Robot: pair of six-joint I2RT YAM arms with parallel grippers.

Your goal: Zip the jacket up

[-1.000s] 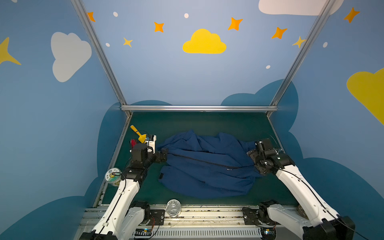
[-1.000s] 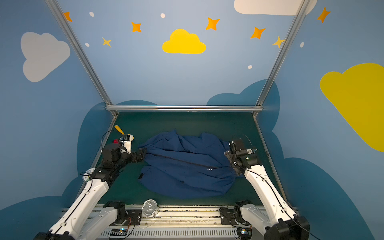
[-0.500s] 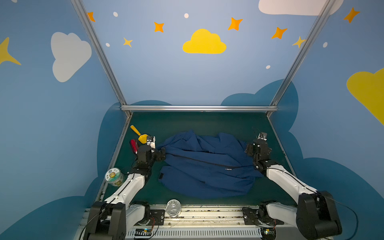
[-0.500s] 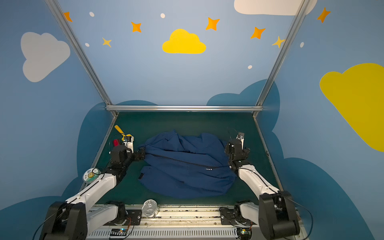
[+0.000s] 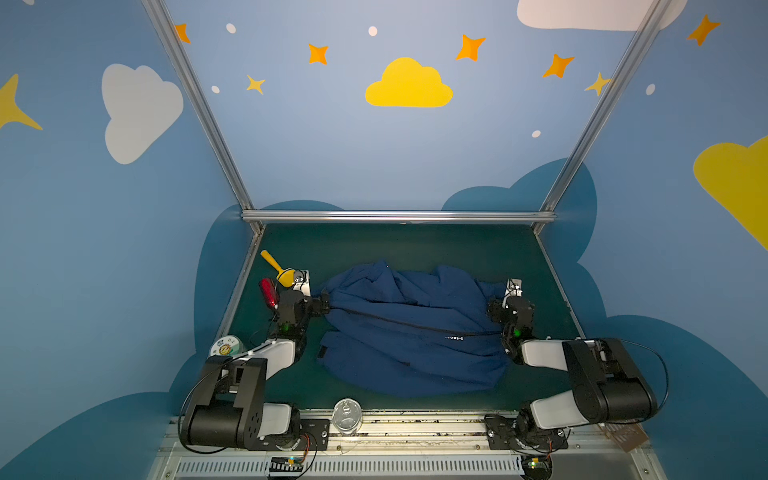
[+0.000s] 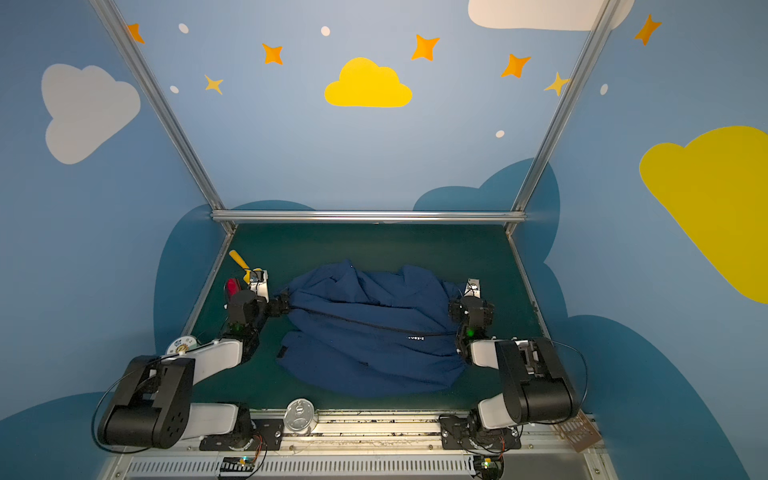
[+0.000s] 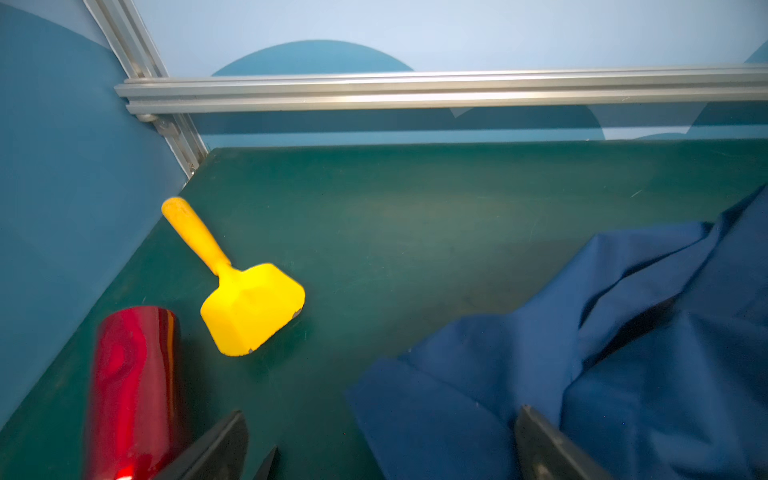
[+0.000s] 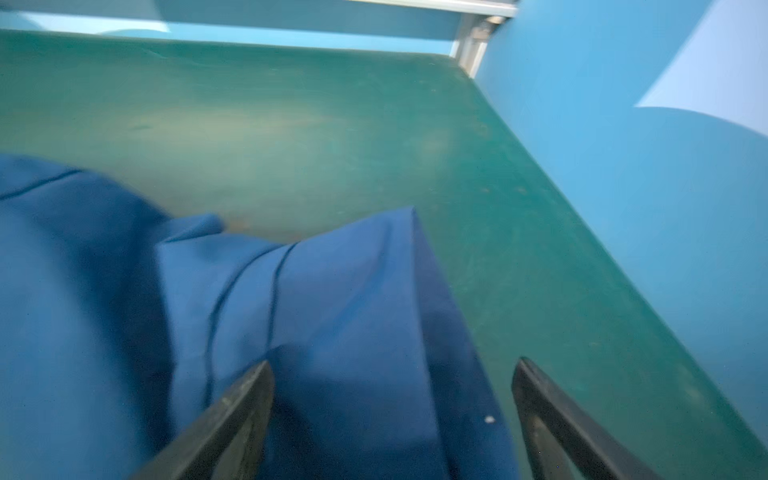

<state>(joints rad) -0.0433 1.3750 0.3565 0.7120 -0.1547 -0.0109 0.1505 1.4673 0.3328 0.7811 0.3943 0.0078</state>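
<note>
- A round metal can (image 5: 347,417) with a pull-tab lid stands on the front rail, between the two arm bases.
- Both arms are folded low. Their bulky black elbows sit near the front rail, and white forearms run away from it along either side of the desk (image 5: 415,249).
- The left pincer (image 7: 380,413) is spread wide and grips nothing. One dark finger lies over the jacket's edge and the other stands beside a glossy red cylinder (image 7: 133,386).
- The right pincer (image 8: 394,363) is also wide apart and clamps nothing. A soft fold of cloth lies between its wedge-shaped fingers (image 8: 232,415).
- The jacket (image 5: 407,332) lies crumpled mid-desk between the two wrists. It is matte navy fabric with deep creases. A thin dark zipper line (image 5: 415,326) runs across it, with small white lettering (image 5: 454,338) towards the right arm.
- The desk surface is flat, dull green and faintly scuffed.
- A smooth yellow plastic toy shovel with a rounded handle and scoop-like blade lies at the left edge.
- A ribbed aluminium bar (image 5: 399,216) closes off the far side.
</note>
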